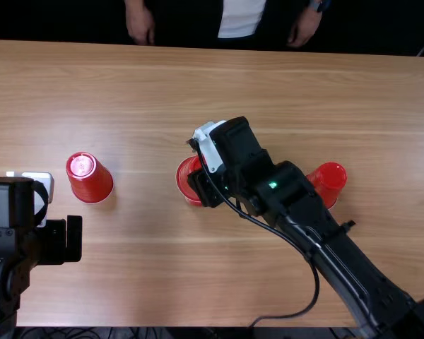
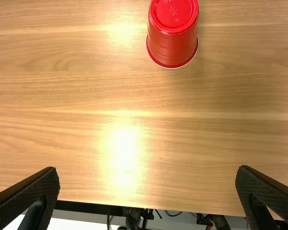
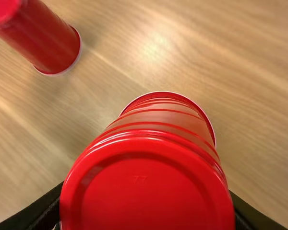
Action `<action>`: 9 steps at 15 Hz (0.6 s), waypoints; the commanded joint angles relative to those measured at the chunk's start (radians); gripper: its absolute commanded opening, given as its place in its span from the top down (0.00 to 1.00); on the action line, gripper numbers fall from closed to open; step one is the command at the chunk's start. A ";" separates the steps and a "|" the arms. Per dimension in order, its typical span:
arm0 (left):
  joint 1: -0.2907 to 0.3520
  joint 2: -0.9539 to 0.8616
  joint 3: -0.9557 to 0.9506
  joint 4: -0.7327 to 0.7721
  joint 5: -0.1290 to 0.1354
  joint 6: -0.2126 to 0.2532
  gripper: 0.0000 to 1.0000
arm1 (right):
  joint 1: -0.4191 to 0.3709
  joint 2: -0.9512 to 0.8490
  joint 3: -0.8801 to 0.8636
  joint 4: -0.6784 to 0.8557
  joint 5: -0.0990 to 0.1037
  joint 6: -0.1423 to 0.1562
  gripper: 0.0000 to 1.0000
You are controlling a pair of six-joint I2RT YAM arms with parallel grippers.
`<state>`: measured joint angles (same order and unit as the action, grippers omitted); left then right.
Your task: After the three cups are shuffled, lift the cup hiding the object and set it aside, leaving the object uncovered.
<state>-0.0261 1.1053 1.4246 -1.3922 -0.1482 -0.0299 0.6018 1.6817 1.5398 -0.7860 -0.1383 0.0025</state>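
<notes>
1. The right gripper (image 3: 143,199) is around the middle red cup (image 3: 158,143) at the table's (image 1: 198,85) middle and seems to squeeze it.
2. The left gripper (image 2: 146,175) is wide open at the near left corner.

Upside-down red cup (image 2: 173,33) stands in the upper middle of the frame, rim down on the wooden table (image 2: 62,96). Left gripper (image 2: 146,175) is spread wide, one black finger in each lower corner, well apart from the cup. Glare patch (image 2: 125,153) sits at lower centre.
</notes>
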 commanded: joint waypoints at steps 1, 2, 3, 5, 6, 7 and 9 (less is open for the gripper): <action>-0.006 -0.001 -0.013 0.001 0.008 -0.005 0.00 | -0.014 -0.066 0.017 -0.005 0.004 0.005 0.80; -0.006 0.001 -0.013 0.001 0.008 -0.005 0.00 | -0.048 -0.099 0.016 -0.008 0.004 0.005 0.80; -0.006 0.001 -0.013 0.001 0.008 -0.005 0.00 | -0.088 -0.135 -0.006 -0.021 0.006 0.005 0.80; -0.008 0.001 -0.016 0.001 0.008 -0.005 0.00 | -0.131 -0.211 -0.069 -0.042 0.006 0.003 0.80; -0.008 -0.001 -0.021 0.001 0.008 -0.005 0.00 | -0.155 -0.254 -0.121 -0.051 0.006 0.001 0.80; -0.008 -0.001 -0.021 0.001 0.008 -0.005 0.00 | -0.175 -0.300 -0.173 -0.053 0.006 0.001 0.80; -0.008 -0.001 -0.029 0.001 0.008 -0.005 0.00 | -0.188 -0.372 -0.291 -0.051 0.006 -0.001 0.80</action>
<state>-0.0265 1.1049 1.4170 -1.3914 -0.1459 -0.0299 0.4244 1.3251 1.2705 -0.8360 -0.1375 0.0013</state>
